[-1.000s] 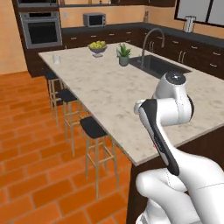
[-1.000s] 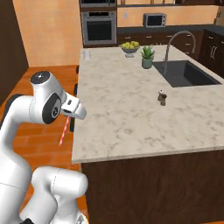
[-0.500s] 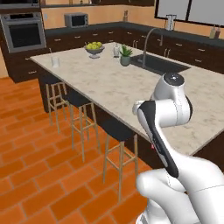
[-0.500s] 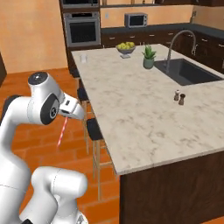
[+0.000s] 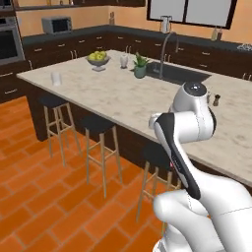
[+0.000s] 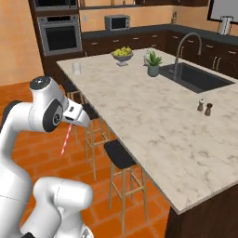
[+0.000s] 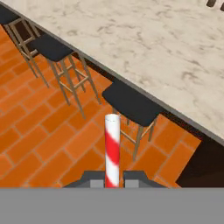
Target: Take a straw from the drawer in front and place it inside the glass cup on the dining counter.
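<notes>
Transport phase. The gripper [image 7: 112, 177] is clamped on the straw [image 7: 112, 148], which projects toward 12 o'clock in the hand view, above a black stool [image 7: 131, 103] beside the dining counter [image 6: 153, 116]. The glass cup [image 5: 56, 78] stands near the counter's far corner, at 10 o'clock in the left base view. Advisable: maintain grip, approach closely, align the straw vertically over the rim before release.

Bar stools [image 7: 130, 104] line the dining counter [image 6: 153, 116] edge below — the counter's near stretch lies bare.

The straw [image 7: 112, 148] is red-and-white striped (candy-like), the dining counter [image 7: 144, 48] beige marbled, the stools [image 7: 130, 103] black-seated.
</notes>
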Controlling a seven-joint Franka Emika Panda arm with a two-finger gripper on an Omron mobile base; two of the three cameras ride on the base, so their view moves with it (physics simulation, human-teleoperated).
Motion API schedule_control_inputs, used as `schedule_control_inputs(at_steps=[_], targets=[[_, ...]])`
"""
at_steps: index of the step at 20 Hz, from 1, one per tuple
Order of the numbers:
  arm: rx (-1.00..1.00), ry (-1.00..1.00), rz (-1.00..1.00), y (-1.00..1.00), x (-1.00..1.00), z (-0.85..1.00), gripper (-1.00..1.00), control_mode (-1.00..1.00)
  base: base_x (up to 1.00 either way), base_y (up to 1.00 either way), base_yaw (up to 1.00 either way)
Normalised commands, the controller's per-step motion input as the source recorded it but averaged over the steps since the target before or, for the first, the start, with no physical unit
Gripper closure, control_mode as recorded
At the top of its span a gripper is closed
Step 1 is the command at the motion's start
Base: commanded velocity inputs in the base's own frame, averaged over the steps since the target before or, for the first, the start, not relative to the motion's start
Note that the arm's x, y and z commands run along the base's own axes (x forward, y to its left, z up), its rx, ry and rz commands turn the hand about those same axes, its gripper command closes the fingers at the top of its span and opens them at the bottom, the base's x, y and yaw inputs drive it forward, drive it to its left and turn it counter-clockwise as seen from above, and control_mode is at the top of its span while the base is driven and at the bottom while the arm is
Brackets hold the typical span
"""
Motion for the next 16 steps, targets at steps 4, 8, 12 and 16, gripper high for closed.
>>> schedule_control_inputs(at_steps=[4,8,12,16], targets=[[0.00,0.00,0.00,0.00,0.00,0.00,1.00,1.00,0.40,1.00,-0.34],[0.00,0.00,0.00,0.00,0.00,0.00,1.00,1.00,0.34,1.00,-0.32],[0.00,0.00,0.00,0.00,0.00,0.00,1.00,1.00,0.34,1.00,-0.32],[0.00,0.00,0.00,0.00,0.00,0.00,1.00,1.00,0.38,1.00,-0.32]])
